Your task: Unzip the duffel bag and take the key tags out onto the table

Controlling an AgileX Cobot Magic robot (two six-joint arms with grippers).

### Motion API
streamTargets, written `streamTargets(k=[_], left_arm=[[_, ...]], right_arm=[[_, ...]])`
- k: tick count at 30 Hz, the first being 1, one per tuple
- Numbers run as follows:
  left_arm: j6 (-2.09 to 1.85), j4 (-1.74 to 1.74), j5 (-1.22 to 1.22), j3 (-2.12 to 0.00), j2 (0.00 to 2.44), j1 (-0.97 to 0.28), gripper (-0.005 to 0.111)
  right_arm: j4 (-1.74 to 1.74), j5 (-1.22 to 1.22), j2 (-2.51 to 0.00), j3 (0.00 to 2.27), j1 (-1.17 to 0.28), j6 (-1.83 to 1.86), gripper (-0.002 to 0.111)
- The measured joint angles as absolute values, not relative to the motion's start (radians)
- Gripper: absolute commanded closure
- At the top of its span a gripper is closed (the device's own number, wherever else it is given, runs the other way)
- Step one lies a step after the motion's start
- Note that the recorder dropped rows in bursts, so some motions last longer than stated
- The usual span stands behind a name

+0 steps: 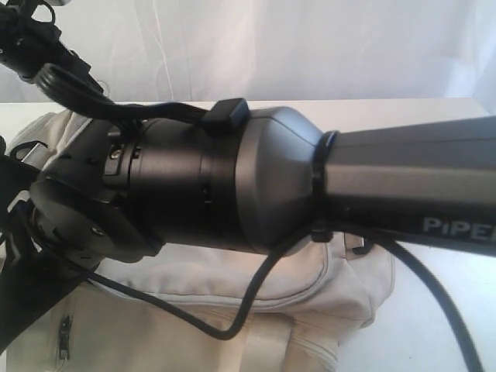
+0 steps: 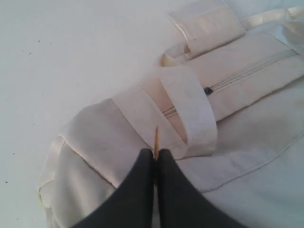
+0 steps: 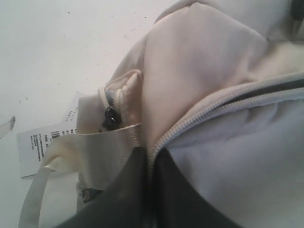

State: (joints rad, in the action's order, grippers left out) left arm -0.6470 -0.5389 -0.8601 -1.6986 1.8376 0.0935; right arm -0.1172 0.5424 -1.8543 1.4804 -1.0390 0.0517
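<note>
Two pairs of jaws, and both are nearly closed. My left gripper sits at one end of the duffel bag, just below a folded webbing loop, and a thin yellowish sliver stands up from between the tips. I cannot tell what it is, or whether I have any cloth pinched. I judge this hand is there to anchor the bag's end so the cloth does not bunch or slide on the table while the other hand pulls. My right gripper is at the other end, beside a black ring, a pale strap and a paper label lying flat on the white top. The zipper runs straight into the slit between these fingertips, so I take it I have the pull or its tape, though the pull itself is hidden. Farther along, a dark gap shows between the teeth, which suggests the opening is only partly made. My right arm crosses low over the bag in the outside view and blocks most of it. No key tags show anywhere; I suppose they are inside.
</note>
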Motion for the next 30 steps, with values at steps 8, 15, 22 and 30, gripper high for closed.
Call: streamTargets(k=[8,15,22,30], left_arm=[[-0.612,-0.477,-0.912,-1.706,1.832,0.093,0.025],[-0.56,-0.436,-0.963,-1.706,1.667,0.093,0.053],[-0.542,-0.434,-1.132,-1.695,1.394,0.093,0.097],[-0.512,-0.443,-1.132,-1.437,1.045,0.093,0.107]], right_arm=[[-0.094,0.555,-1.854,1.48,-1.041,0.046,0.081],[-0.088,0.652,-1.801,1.487,-1.045,0.046,0.054],[-0.134,0.903,-1.614,1.524,-1.046,0.067,0.054],[-0.136,1.201,-1.54,1.503,-1.046,0.205,0.054]])
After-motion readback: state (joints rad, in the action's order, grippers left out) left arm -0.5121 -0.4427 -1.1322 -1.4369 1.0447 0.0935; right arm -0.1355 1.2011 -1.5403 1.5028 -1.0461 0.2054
